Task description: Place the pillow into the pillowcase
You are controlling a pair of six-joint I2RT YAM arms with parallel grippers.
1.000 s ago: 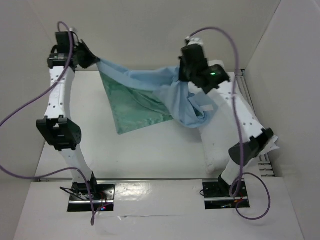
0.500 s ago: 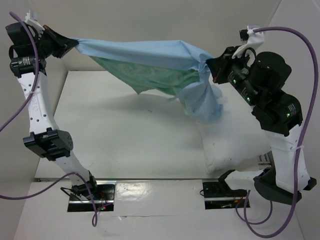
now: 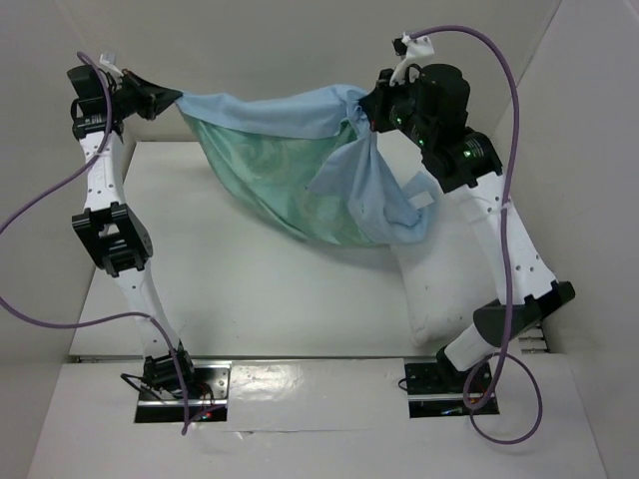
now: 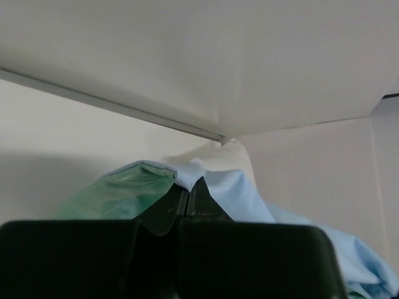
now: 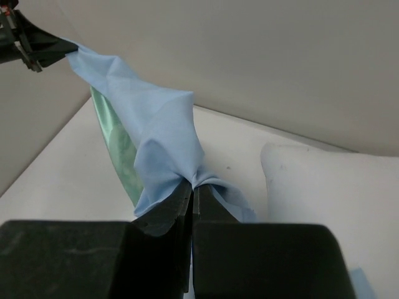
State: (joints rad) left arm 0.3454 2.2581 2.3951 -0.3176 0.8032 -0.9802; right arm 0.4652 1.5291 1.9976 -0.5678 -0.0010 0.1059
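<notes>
The pillowcase hangs in the air between both grippers, light blue along its top and sea-green in its sagging belly. My left gripper is shut on its left corner, and in the left wrist view the fingertips pinch blue and green cloth. At the right end, my right gripper is shut on a bunched fold, with a blue tail drooping below it. The white pillow lies on the table at the right, partly behind the right arm, and it shows beside the right fingers.
White walls close in the table at the back and on both sides. A metal rail runs along the near edge by the arm bases. Purple cables loop off both arms.
Half a second ago the grippers stood wider apart with the pillowcase stretched. They have since come closer together, and the cloth sags lower with its green belly hanging down.
</notes>
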